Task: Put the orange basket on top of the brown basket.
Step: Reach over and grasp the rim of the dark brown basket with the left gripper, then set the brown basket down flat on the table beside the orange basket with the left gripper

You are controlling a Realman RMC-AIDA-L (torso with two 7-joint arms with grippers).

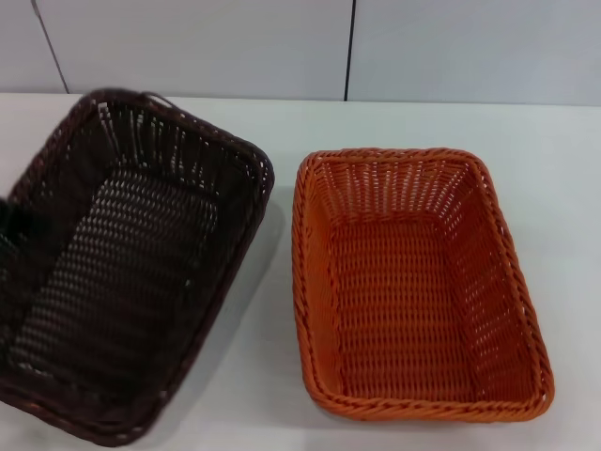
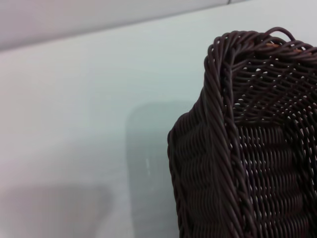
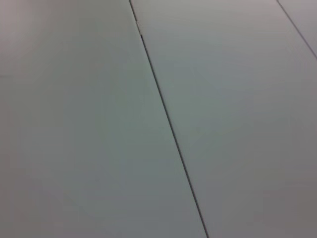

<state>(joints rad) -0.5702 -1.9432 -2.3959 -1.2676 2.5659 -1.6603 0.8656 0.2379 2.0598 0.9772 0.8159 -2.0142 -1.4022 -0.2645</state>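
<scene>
The orange basket [image 1: 413, 282] stands upright on the white table at the right of the head view, with nothing in it. The brown basket [image 1: 122, 254] lies to its left, turned at an angle, a narrow gap between the two. A dark part, apparently my left gripper [image 1: 7, 221], shows at the picture's left edge against the brown basket's left rim. The left wrist view is close on a corner of the brown basket [image 2: 247, 148] with its braided rim. My right gripper is out of view; its wrist view shows only pale panels.
The white table [image 1: 282, 376] runs around both baskets, with bare surface in front and to the far right. A white panelled wall [image 1: 347, 47] with a dark seam stands behind the table. A seam line [image 3: 168, 119] crosses the right wrist view.
</scene>
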